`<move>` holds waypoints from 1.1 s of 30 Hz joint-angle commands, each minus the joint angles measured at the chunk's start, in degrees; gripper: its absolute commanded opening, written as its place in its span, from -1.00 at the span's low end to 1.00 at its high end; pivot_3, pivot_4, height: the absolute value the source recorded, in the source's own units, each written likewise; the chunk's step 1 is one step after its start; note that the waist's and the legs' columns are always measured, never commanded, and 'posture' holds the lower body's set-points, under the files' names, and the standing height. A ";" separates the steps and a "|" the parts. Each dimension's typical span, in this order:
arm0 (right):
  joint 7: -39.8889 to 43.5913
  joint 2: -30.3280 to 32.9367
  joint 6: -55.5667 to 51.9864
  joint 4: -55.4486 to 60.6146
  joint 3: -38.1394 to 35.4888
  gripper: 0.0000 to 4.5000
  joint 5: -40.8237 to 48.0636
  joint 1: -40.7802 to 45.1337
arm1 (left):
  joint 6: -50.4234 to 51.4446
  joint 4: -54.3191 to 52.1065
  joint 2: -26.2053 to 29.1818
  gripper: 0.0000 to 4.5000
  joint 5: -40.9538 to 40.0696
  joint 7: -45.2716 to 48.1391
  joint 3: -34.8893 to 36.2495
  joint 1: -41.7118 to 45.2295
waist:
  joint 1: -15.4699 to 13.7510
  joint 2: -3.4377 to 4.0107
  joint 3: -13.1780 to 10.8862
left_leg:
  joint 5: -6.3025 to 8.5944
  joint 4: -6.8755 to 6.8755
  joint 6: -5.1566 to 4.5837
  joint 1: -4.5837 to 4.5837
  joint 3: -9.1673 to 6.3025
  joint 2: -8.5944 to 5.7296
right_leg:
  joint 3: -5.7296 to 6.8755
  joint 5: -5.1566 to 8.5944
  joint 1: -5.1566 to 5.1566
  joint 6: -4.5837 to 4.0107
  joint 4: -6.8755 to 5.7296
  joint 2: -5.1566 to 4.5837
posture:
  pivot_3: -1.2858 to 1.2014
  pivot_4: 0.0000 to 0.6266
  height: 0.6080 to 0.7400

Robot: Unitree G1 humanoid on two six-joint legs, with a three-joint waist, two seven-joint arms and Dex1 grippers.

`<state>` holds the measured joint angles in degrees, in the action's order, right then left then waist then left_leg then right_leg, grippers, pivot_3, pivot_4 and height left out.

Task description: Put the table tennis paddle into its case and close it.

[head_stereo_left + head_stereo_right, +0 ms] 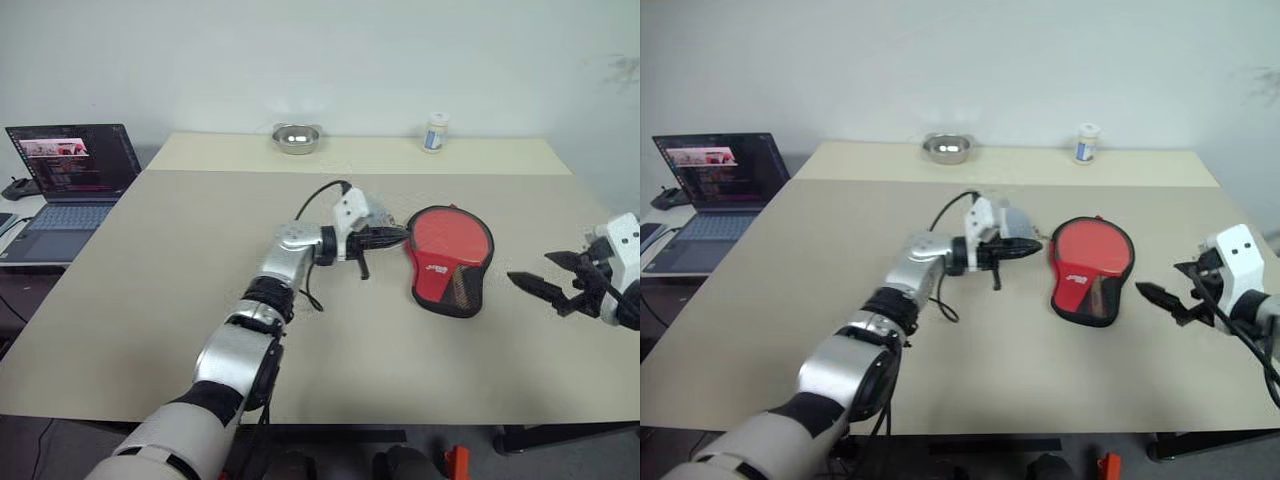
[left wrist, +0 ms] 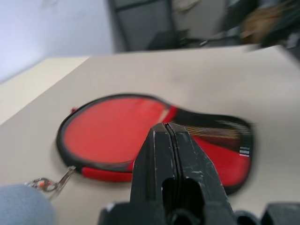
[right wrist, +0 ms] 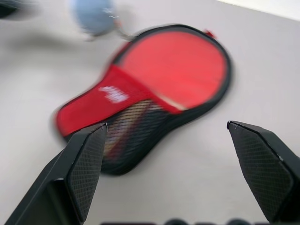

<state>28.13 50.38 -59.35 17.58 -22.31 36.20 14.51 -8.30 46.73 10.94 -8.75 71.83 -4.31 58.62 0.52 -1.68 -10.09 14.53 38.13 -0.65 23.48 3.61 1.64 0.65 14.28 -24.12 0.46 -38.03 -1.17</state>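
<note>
The case (image 1: 449, 262) is lying flat on the table (image 1: 180, 250) with the red paddle (image 3: 176, 63) face showing inside it; the left gripper (image 1: 397, 236), fingers pressed together, is hovering just beside its round end; the right gripper (image 1: 545, 291) is hanging spread wide near its other side.

Case (image 1: 447, 262): red cloth, black mesh panel, matt. Desk (image 1: 180, 290): smooth matt beige. Bowl (image 1: 296, 138): shiny metal. Right fingers (image 3: 84, 164): black plastic, textured pads.

Case (image 1: 447, 262) lying mid-bench (image 1: 150, 280), left claw (image 1: 398, 236) sitting just left of it, right claw (image 1: 548, 282) hanging to its right, bowl (image 1: 295, 138) and jar (image 1: 435, 132) standing behind, laptop (image 1: 70, 185) sitting far left.
</note>
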 commanded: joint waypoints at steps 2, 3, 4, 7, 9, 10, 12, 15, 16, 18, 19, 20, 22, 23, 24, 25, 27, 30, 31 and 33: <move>-3.47 -3.07 0.69 -6.33 4.03 1.00 -3.60 5.56 | 7.19 -13.76 4.53 -0.99 -3.56 1.90 0.85 -3.82 | -0.22 0.06 0.03 | 0.00 0.00 -0.01 0.00 -0.01 -0.01 | 0.00 0.00 0.00 0.00 -0.01 -0.01 | 0.03 -0.52 1.00; -3.57 -3.70 1.39 -8.01 5.42 1.00 -4.57 6.57 | 9.27 -16.50 5.63 -0.99 -4.37 2.06 0.93 -5.15 | -0.24 0.07 0.04 | 0.00 0.00 -0.01 0.00 -0.01 -0.01 | 0.01 0.00 0.00 0.00 -0.02 -0.01 | 0.03 -0.52 1.00; -3.44 -4.44 2.01 -9.85 6.65 1.00 -5.42 7.53 | 11.42 -19.39 6.75 -0.99 -5.25 2.18 0.96 -6.58 | -0.23 0.07 0.04 | 0.00 0.01 -0.01 0.00 -0.02 -0.01 | 0.01 0.00 0.01 0.00 -0.03 -0.01 | 0.03 -0.52 1.00; -2.43 -6.56 7.10 -16.33 10.78 1.00 -9.41 9.77 | 16.17 -26.44 9.54 -0.99 -7.00 1.24 1.03 -10.53 | -0.22 0.07 0.04 | 0.01 0.03 -0.02 0.00 -0.02 -0.01 | 0.00 0.00 0.01 0.00 -0.03 -0.01 | 0.03 -0.52 1.00; -1.47 -7.79 10.62 -20.49 12.86 1.00 -11.65 10.87 | 17.66 -28.53 10.42 -0.99 -7.16 -0.25 1.09 -11.85 | -0.42 0.07 0.04 | 0.01 0.04 -0.02 0.01 -0.03 -0.02 | 0.02 0.00 0.01 0.00 -0.03 -0.01 | 0.03 -0.52 1.00; -1.35 -8.42 12.21 -22.77 13.80 1.00 -12.86 11.54 | 18.20 -29.26 10.77 -0.99 -7.25 -0.78 1.10 -12.30 | -0.48 0.07 0.04 | 0.01 0.05 -0.02 0.02 -0.04 -0.02 | 0.03 0.00 0.01 0.00 -0.03 -0.01 | 0.03 -0.52 1.00; -1.00 -9.59 14.77 -26.80 14.95 1.00 -14.58 12.97 | 18.88 -30.23 11.11 -0.99 -7.41 -1.58 0.90 -12.71 | -0.45 0.07 0.04 | 0.01 0.07 -0.02 0.03 -0.04 -0.03 | 0.03 -0.01 0.02 0.00 -0.05 -0.01 | 0.03 -0.52 1.00; -0.18 -10.71 16.51 -30.31 15.49 1.00 -15.98 14.45 | 19.50 -30.93 11.26 -0.99 -7.63 -2.45 0.66 -12.78 | -0.40 0.08 0.05 | 0.01 0.08 -0.03 0.03 -0.03 -0.04 | 0.03 -0.01 0.02 0.00 -0.05 -0.02 | 0.03 -0.52 1.00; -0.04 -11.39 17.50 -32.13 15.86 1.00 -16.71 15.15 | 19.67 -31.09 11.23 -0.99 -7.63 -2.74 0.59 -12.66 | -0.39 0.08 0.05 | 0.01 0.08 -0.03 0.03 -0.02 -0.03 | 0.02 -0.01 0.02 0.00 -0.05 -0.02 | 0.03 -0.52 1.00; 0.10 -12.45 19.12 -35.06 16.57 1.00 -18.09 16.26 | 19.73 -31.32 11.21 -0.99 -7.57 -3.12 0.37 -12.54 | -0.37 0.07 0.05 | 0.01 0.08 -0.03 0.02 -0.03 -0.01 | 0.03 -0.01 0.02 -0.01 -0.06 -0.01 | 0.03 -0.52 1.00; 0.51 -13.01 19.25 -36.52 17.13 1.00 -18.70 16.82 | 19.75 -31.38 11.15 -0.99 -7.50 -3.31 0.22 -12.47 | -0.34 0.08 0.05 | 0.01 0.08 -0.03 0.01 -0.03 -0.01 | 0.02 -0.02 0.02 -0.01 -0.07 -0.01 | 0.03 -0.52 1.00; 0.88 -13.33 19.32 -37.46 17.50 1.00 -19.10 17.19 | 19.76 -31.41 11.11 -0.99 -7.46 -3.43 0.13 -12.45 | -0.25 0.08 0.05 | 0.01 0.08 -0.03 0.00 -0.02 -0.01 | 0.01 -0.02 0.02 -0.01 -0.08 -0.01 | 0.03 -0.52 1.00; 2.13 -13.76 18.65 -39.16 18.38 1.00 -19.68 17.75 | 19.75 -31.43 11.09 -0.99 -7.29 -3.44 -0.12 -12.34 | -0.11 0.08 0.07 | 0.01 0.08 -0.03 -0.02 0.00 0.00 | 0.00 -0.02 0.02 -0.01 -0.09 0.00 | 0.03 -0.52 1.00; 2.81 -13.79 18.57 -39.66 18.80 1.00 -20.07 17.89 | 19.73 -31.42 11.10 -0.99 -7.23 -3.44 -0.22 -12.29 | -0.07 0.08 0.08 | 0.01 0.08 -0.03 -0.03 0.00 0.01 | -0.01 -0.02 0.03 -0.01 -0.09 -0.01 | 0.03 -0.52 1.00; 3.33 -13.85 18.37 -39.99 19.14 1.00 -20.49 17.98 | 19.70 -31.41 11.13 -0.99 -7.22 -3.43 -0.30 -12.26 | -0.04 0.06 0.11 | 0.01 0.08 -0.03 -0.05 0.01 0.01 | -0.01 -0.02 0.05 -0.02 -0.10 0.00 | 0.03 -0.52 1.00; 3.68 -13.96 18.25 -40.39 19.43 1.00 -20.85 18.10 | 19.63 -31.36 11.14 -0.99 -7.19 -3.51 -0.37 -12.19 | -0.04 0.05 0.13 | 0.01 0.08 -0.03 -0.08 0.01 0.01 | -0.01 -0.02 0.07 -0.02 -0.10 -0.01 | 0.03 -0.52 1.00; 4.32 -14.20 17.54 -41.15 19.85 1.00 -21.22 18.34 | 19.55 -31.32 11.17 -0.99 -7.20 -3.61 -0.52 -12.12 | -0.03 0.05 0.15 | 0.01 0.08 -0.03 -0.11 0.01 0.02 | -0.02 -0.02 0.08 -0.02 -0.12 0.00 | 0.03 -0.52 1.00; 5.68 -15.03 16.17 -42.58 20.99 1.00 -21.61 18.67 | 19.20 -31.32 11.29 -0.99 -6.90 -3.64 -0.90 -12.35 | -0.01 0.02 0.22 | 0.01 0.08 -0.03 -0.13 0.01 0.03 | -0.02 -0.02 0.09 -0.02 -0.12 0.00 | 0.03 -0.52 1.00; 5.97 -15.29 15.81 -42.91 21.12 1.00 -21.69 18.77 | 19.14 -31.32 11.34 -0.99 -6.85 -3.66 -0.98 -12.42 | 0.03 -0.04 0.28 | 0.01 0.08 -0.03 -0.13 0.02 0.03 | -0.02 -0.02 0.10 -0.02 -0.12 0.00 | 0.03 -0.52 1.00; 6.82 -16.09 14.81 -44.08 21.04 1.00 -21.49 19.19 | 19.32 -31.43 11.58 -0.99 -6.94 -3.55 -1.11 -12.62 | 0.15 -0.14 0.36 | 0.01 0.07 -0.03 -0.16 0.03 0.05 | -0.03 -0.02 0.11 -0.02 -0.13 0.01 | 0.03 -0.52 1.00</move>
<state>33.09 35.68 -41.99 -24.27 -3.73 15.11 34.84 11.85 17.83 21.86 -15.36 68.21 -5.59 45.30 0.67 -1.81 -9.73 14.54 38.19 -0.67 23.27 3.64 1.70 0.62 14.26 -23.96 0.44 -38.15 -1.17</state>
